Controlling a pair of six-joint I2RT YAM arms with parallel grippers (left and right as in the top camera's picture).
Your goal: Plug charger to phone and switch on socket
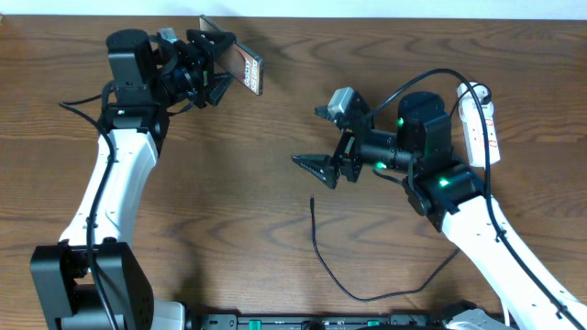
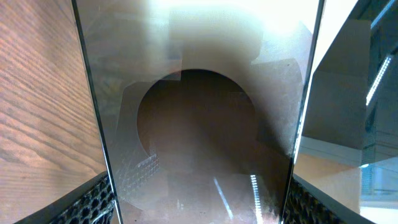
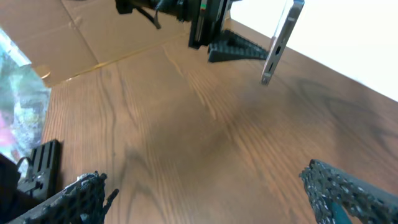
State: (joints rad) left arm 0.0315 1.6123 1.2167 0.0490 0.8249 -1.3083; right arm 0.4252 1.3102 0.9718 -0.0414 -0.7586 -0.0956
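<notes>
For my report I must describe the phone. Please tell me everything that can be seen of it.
The phone is a thin slab with a brown-black face, white lettering, a round dark blob and a slim metallic edge. It is tilted on edge, lifted above the table at its far left. The left gripper clamps its long sides; nothing else touches it.

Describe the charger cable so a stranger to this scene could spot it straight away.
Start at the wooden table and look at the middle of its near half. There the charger lies loose on the wood, curving toward the near edge. It is thin and black with a free slim tip, unlike the white socket at the far right.
</notes>
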